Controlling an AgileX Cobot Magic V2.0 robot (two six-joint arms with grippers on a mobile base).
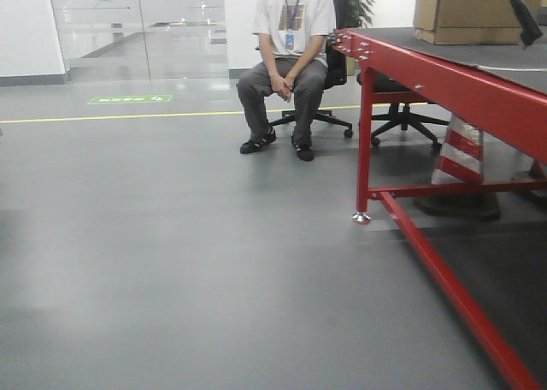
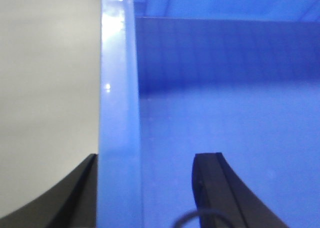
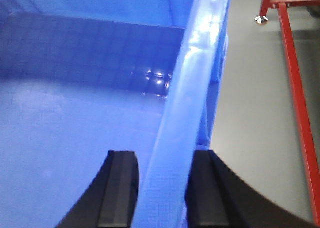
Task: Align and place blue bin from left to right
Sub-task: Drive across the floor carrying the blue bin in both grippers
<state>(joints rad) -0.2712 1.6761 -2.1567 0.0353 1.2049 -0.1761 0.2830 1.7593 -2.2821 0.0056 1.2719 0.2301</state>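
Note:
The blue bin (image 2: 215, 88) fills the left wrist view, its left rim (image 2: 119, 88) running up the frame and its empty inside to the right. My left gripper (image 2: 150, 158) straddles that rim: the outer finger touches it, and the inner finger (image 2: 210, 188) stands apart from the wall, so it is open. In the right wrist view the blue bin (image 3: 75, 113) shows its right rim (image 3: 195, 63). My right gripper (image 3: 164, 158) is shut on this rim, one finger inside and one outside. The front view shows neither the bin nor the grippers.
A red-framed table (image 1: 444, 73) stands at the right with a cardboard box (image 1: 470, 9) on it and a striped cone (image 1: 461, 155) under it. Its red leg (image 3: 295, 78) passes close to the right of the bin. A person (image 1: 286, 61) sits on a chair ahead. Grey floor (image 1: 171, 236) spreads left.

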